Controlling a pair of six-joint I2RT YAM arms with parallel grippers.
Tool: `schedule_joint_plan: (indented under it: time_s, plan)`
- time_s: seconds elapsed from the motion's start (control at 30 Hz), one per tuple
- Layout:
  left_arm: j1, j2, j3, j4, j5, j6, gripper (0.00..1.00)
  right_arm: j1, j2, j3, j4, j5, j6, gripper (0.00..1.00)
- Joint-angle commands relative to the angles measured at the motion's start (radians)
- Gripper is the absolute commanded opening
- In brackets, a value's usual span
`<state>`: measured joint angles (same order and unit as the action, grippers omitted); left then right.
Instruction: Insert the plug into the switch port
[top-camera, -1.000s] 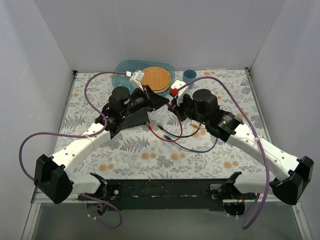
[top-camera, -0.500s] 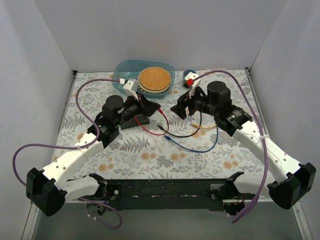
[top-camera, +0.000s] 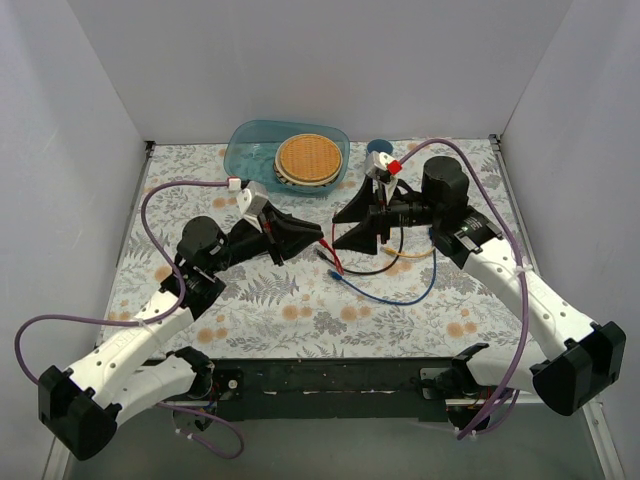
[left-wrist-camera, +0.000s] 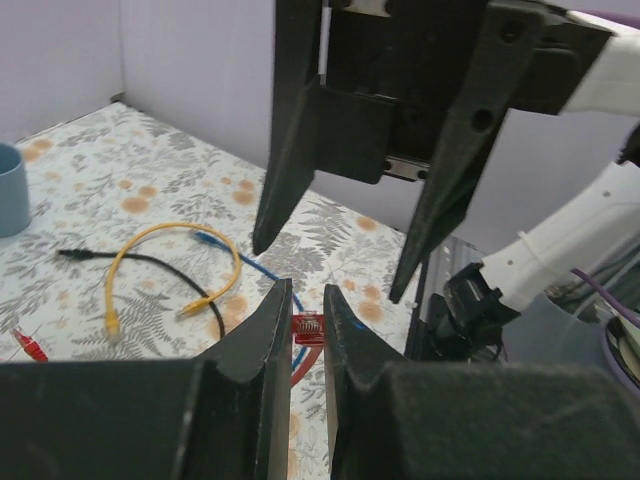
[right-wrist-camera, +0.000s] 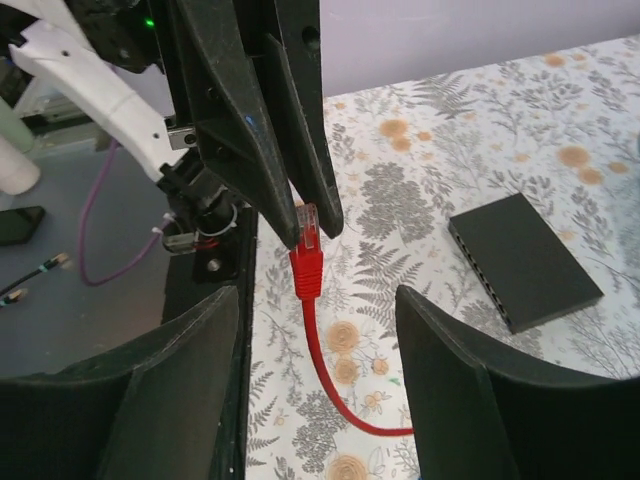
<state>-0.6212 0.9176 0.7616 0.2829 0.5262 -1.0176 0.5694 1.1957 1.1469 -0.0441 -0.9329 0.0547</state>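
My left gripper (top-camera: 316, 238) (left-wrist-camera: 307, 293) is shut on the plug (right-wrist-camera: 308, 232), a clear connector with a red boot; it hangs above the table. Its red cable (right-wrist-camera: 335, 385) hangs in a loop above the cloth. Facing it, just to the right, my right gripper (top-camera: 341, 230) (right-wrist-camera: 318, 300) stands open, one finger on each side of the plug, touching nothing. The switch (right-wrist-camera: 525, 262), a flat black box with sockets along one long edge, lies on the table in the right wrist view. In the top view my left arm hides it.
Yellow (left-wrist-camera: 170, 240), black (top-camera: 375, 268) and blue (top-camera: 400, 296) cables lie loose mid-table. At the back stand a blue bowl (top-camera: 250, 152) holding a round woven disc (top-camera: 308, 157) and a blue cup (top-camera: 378, 148). White walls enclose three sides.
My right gripper has opened and moved a little. My left arm has pulled back toward the near left, still shut on the red plug.
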Motion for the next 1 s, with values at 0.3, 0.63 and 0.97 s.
schedule_joint_plan:
  time_s: [0.3, 0.63, 0.97]
  plan:
    - [0.002, 0.007, 0.016, 0.162, 0.209, -0.036, 0.00, -0.003, 0.039, -0.012, 0.155, -0.173, 0.112, 0.51]
    - [0.002, 0.020, 0.025, 0.164, 0.196, -0.041, 0.00, 0.004, 0.050, -0.042, 0.216, -0.196, 0.168, 0.42]
    - [0.002, 0.029, 0.030, 0.136, 0.196, -0.026, 0.00, 0.014, 0.036, -0.056, 0.224, -0.182, 0.181, 0.45]
